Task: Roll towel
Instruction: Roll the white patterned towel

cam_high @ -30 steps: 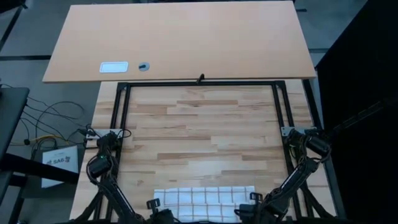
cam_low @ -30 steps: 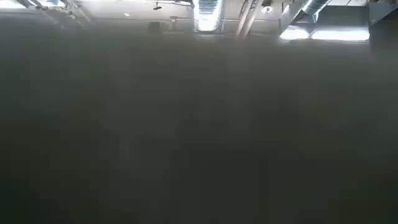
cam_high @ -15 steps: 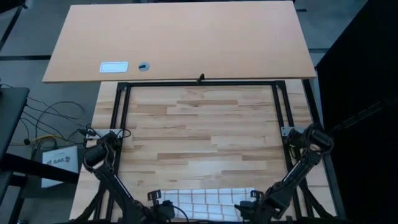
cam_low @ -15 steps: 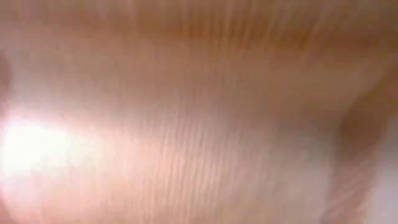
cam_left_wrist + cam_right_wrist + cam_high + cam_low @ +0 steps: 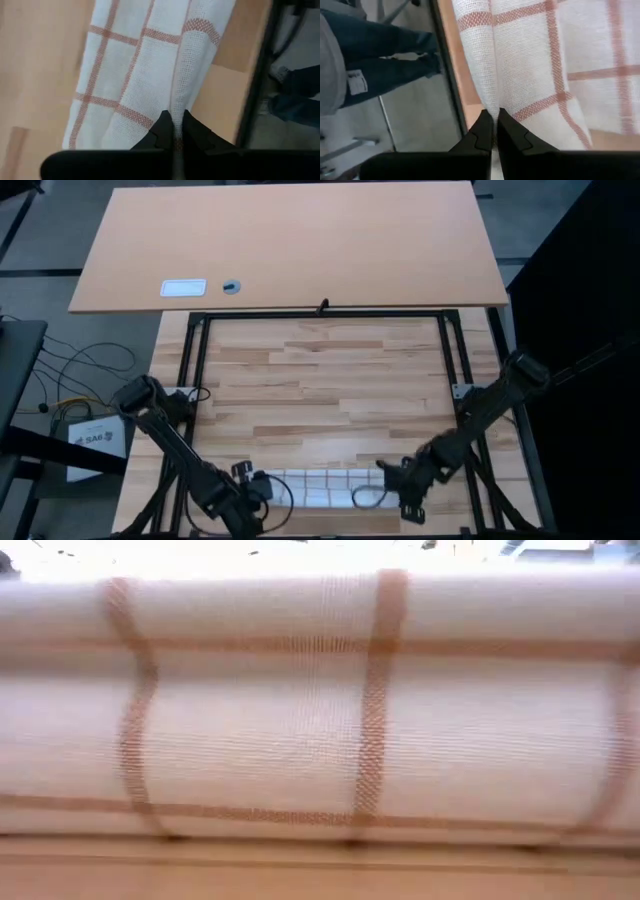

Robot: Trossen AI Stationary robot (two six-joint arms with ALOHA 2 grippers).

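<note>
The towel (image 5: 322, 486), white with brown-orange check lines, lies near the table's near edge, and its near side is raised. It fills the low view as a rounded bulge (image 5: 320, 710) resting on the wood. My left gripper (image 5: 262, 484) is shut on the towel's left end. My right gripper (image 5: 393, 477) is shut on its right end. Both point steeply down. My left gripper pinches a raised ridge of the towel (image 5: 176, 116) between its two fingers at the towel's left end, coming from above. Edge or fold, I cannot tell. The cloth runs on from the fingers and lies on the table. My right gripper pinches a raised ridge of the towel (image 5: 491, 106) between its two fingers at the towel's right end, slanting down from above. Whether it is one layer or several does not show. The rest of the cloth spreads on the table beyond the fingers.
A black frame (image 5: 320, 313) borders the wooden tabletop (image 5: 320, 390), which is bare beyond the towel. A larger light board (image 5: 290, 240) with a small white card (image 5: 183, 287) lies farther back. A person's legs (image 5: 380, 55) stand close to the table's near edge.
Both grippers have gone up and toward the table's far edge, staying shut on the towel. Its near side has been lifted and carried over the rest, so the towel now looks narrower from near to far. The low view, dark a second ago, now shows the bulging cloth.
</note>
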